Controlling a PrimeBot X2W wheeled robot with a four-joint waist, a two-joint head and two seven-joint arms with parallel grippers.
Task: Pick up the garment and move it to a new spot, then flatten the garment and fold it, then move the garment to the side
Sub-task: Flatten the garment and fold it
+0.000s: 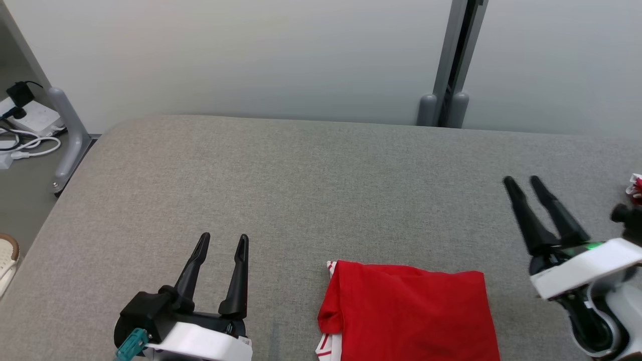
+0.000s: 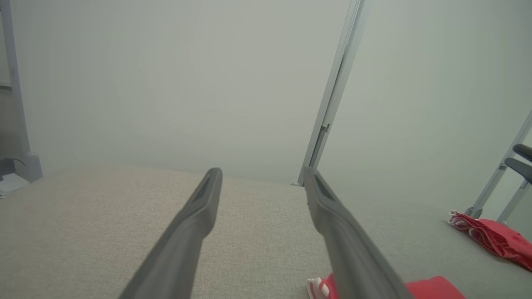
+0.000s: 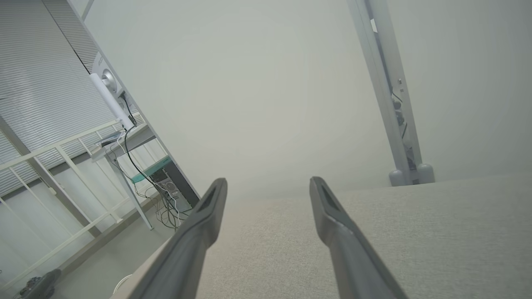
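The red garment (image 1: 411, 311) looks folded already, so the step in hand is probably the move to the side. The grippers should come in low at its two opposite edges and pinch every layer at once; they should lift level and together so the fold holds, and set it down without dragging.

The left gripper (image 1: 224, 236) stands wide and empty just left of the garment; the right gripper (image 1: 521, 179), also wide and empty, hangs farther off to the right.

The garment lies flat on the grey bench (image 1: 301, 175) at its near edge, as a rough rectangle; white striped trim peeks out on its left; a few soft creases show. Another red cloth (image 1: 636, 186) sits at the far right.
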